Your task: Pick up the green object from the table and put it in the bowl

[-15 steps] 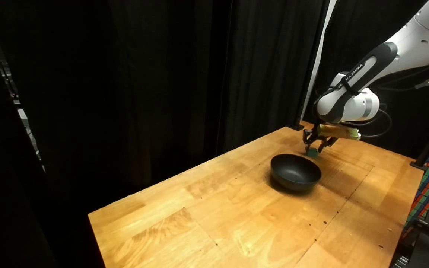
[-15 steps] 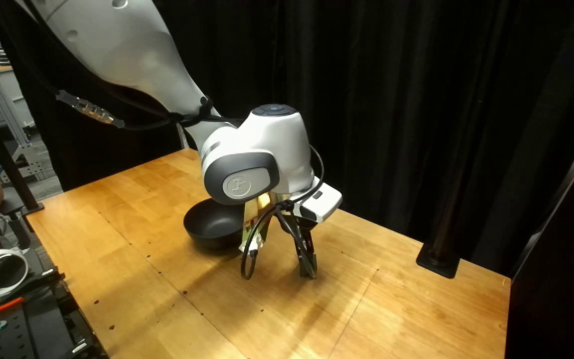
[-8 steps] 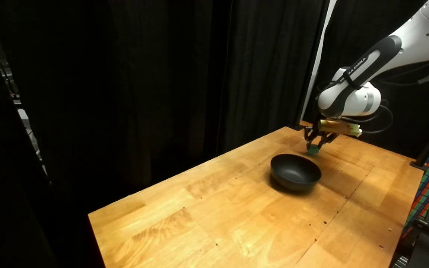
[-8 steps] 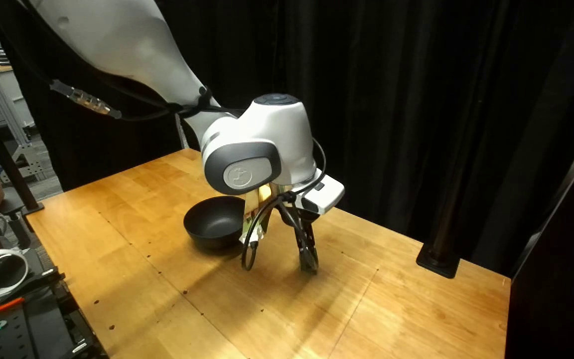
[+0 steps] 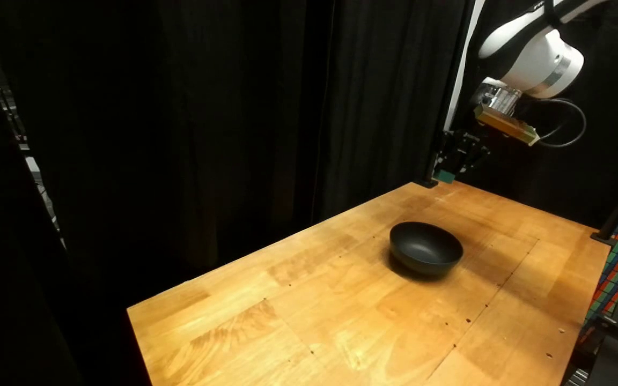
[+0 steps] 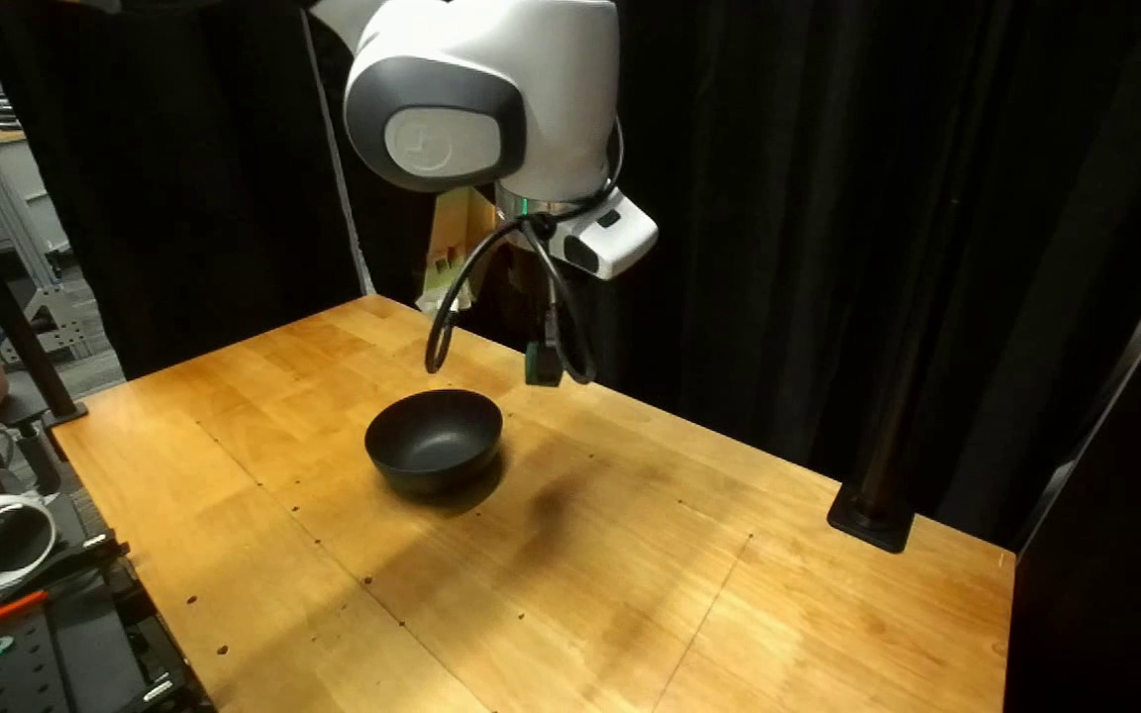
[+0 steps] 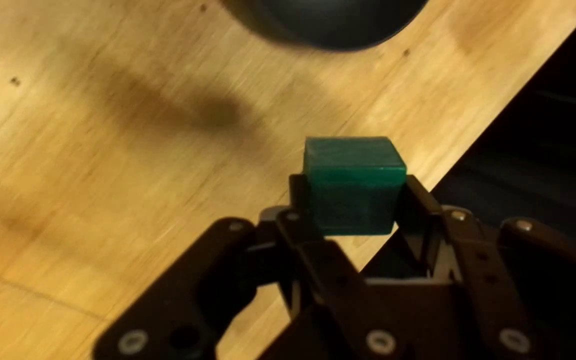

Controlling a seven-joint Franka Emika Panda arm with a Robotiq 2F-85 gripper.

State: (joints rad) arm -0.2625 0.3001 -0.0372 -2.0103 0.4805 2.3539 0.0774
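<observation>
Your black, jointed, two-fingered gripper (image 7: 354,196) holds the small green, cube-shaped block (image 7: 355,202) clamped between its tips, right of centre in the wrist view, partly hiding its side faces from you. The block's paler face turns toward the top of that frame, its edges running level; it looks nearly cubic, so you cannot tell a long axis. The round, matte black bowl (image 7: 340,22) is cut off there by the upper edge. In an exterior view, the block hangs above the light-brown wooden counter (image 5: 314,300) at upper right, tilted slightly down to the right, and your gripper blends into the black curtains (image 5: 234,107). In an exterior view, black looped cables (image 6: 537,226) partly cover the gripper, and the white robot arm (image 6: 566,109) runs out through the top.
</observation>
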